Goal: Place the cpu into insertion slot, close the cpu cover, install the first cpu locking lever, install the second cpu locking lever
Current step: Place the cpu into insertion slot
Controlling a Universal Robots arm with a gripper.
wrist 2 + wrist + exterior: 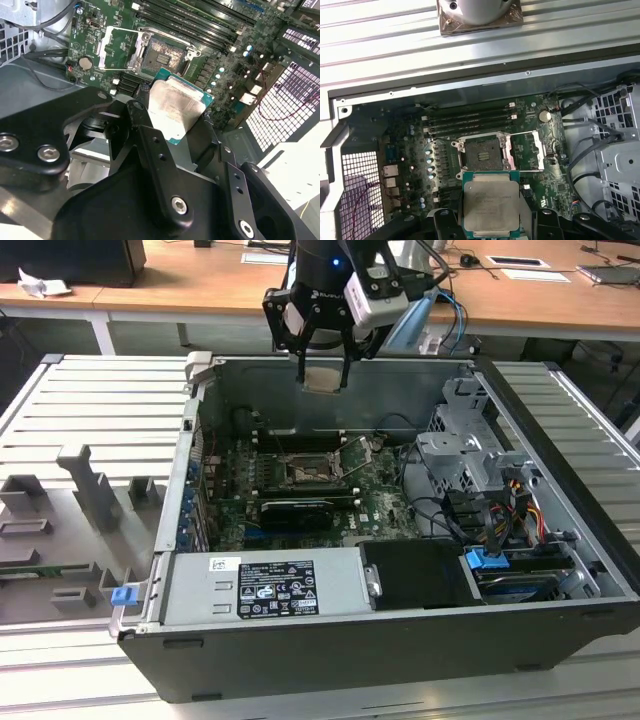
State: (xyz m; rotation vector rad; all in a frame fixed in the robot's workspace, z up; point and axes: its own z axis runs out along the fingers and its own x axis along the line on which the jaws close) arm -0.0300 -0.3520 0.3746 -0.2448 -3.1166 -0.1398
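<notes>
Exterior view: jaws clamped on the cpu (322, 381), hanging up by the far rim of the open computer case (560, 450). Second wrist view: cpu (177, 107) is gripped above the motherboard, with the socket (165, 56) bare below (cpu cover (118, 47) is flipped open beside it). First wrist view: same deal, cpu (491, 202) well apart from the socket (481, 152).
</notes>
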